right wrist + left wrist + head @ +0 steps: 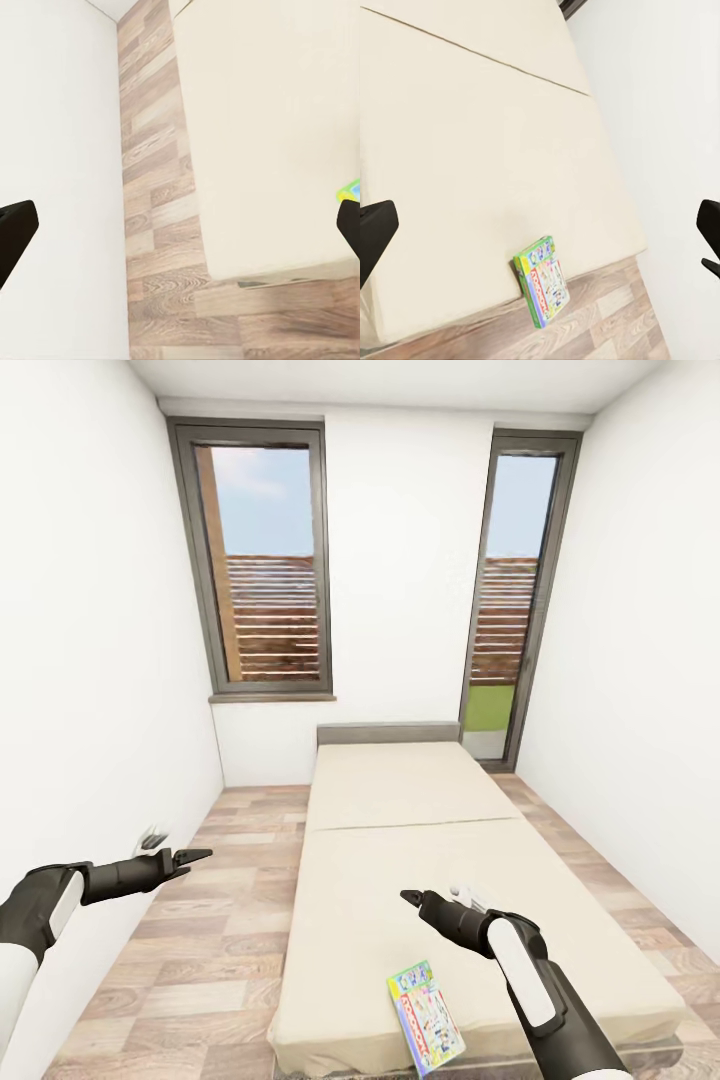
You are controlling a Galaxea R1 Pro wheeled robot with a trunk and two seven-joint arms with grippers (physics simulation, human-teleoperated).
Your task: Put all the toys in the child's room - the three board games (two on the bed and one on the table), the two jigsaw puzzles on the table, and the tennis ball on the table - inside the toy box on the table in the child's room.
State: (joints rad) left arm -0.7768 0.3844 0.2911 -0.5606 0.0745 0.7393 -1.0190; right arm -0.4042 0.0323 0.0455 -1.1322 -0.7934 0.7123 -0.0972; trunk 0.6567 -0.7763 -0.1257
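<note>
Currently: one board game (427, 1015) lies flat on the bed (400, 840), at the near foot edge, slightly overhanging it; both grippers are free and hold nothing

Judged from its form, the green-edged box is light, stiff cardboard with a smooth printed cover, likely to slide on the mattress, so the overhanging edge looks like the best place to pinch across its thin side. The right gripper (409, 899) hovers over the mattress just beyond the box; the left gripper (196, 855) hangs over the wood floor (215, 950) beside the bed. Both wrist views show finger tips (376, 225) spread wide. The left wrist view shows the box's thickness and overhang; the right wrist view catches just a corner of it (349, 189)
</note>
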